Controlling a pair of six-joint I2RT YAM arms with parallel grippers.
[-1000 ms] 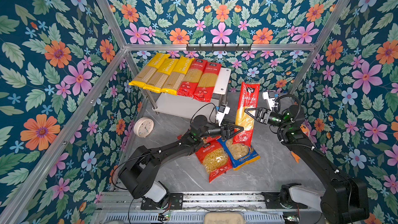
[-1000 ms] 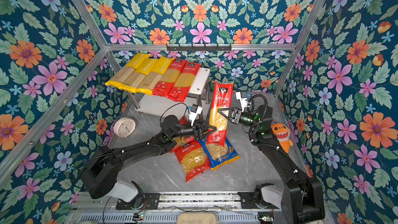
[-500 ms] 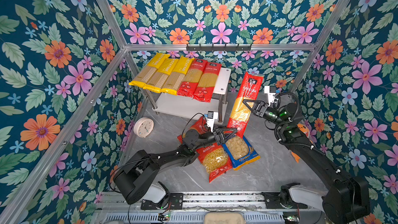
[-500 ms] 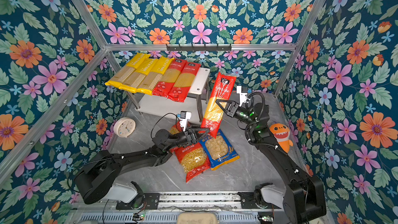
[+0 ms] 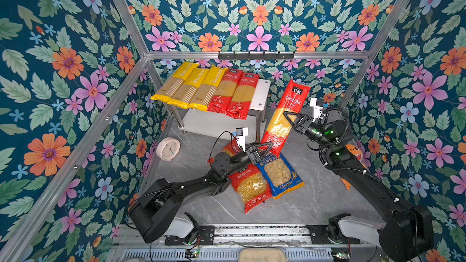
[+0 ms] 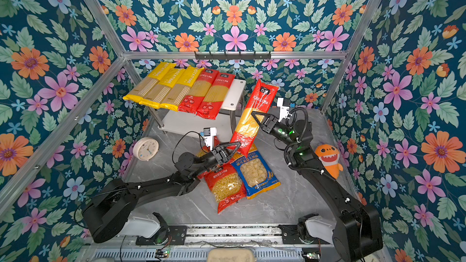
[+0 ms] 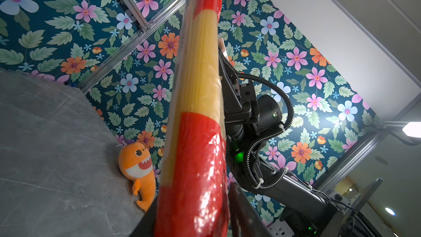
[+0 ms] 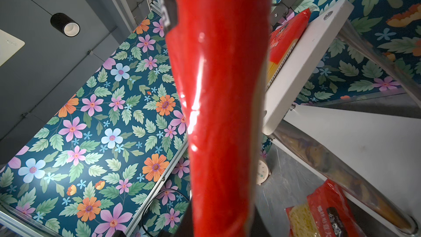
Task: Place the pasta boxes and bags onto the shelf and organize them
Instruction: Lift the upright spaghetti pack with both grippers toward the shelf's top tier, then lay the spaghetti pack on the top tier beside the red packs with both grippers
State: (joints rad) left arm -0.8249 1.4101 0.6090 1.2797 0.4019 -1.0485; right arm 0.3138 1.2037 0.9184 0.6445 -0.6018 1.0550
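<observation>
Red plastic, the long spaghetti pack [image 5: 296,94] stood tilted beside the shelf [image 5: 201,123], clamped mid-length by the right pincer [image 5: 287,119], likely to swing it onto the bare end of the top board [image 5: 262,91]. The left pincer [image 5: 267,146] straddled its lower end; grip or not, I could not tell. Yellow packs [image 5: 191,84] read "STATIME", the blue bag [image 6: 254,172] "ORECCHIETTE".

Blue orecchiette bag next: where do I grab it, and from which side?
Likely its near right corner, from the right. The blue orecchiette bag lies flat; the red short-pasta bag crowds its left edge, and the left gripper and long red pack hang over its far end. Pinch the end seal.
</observation>
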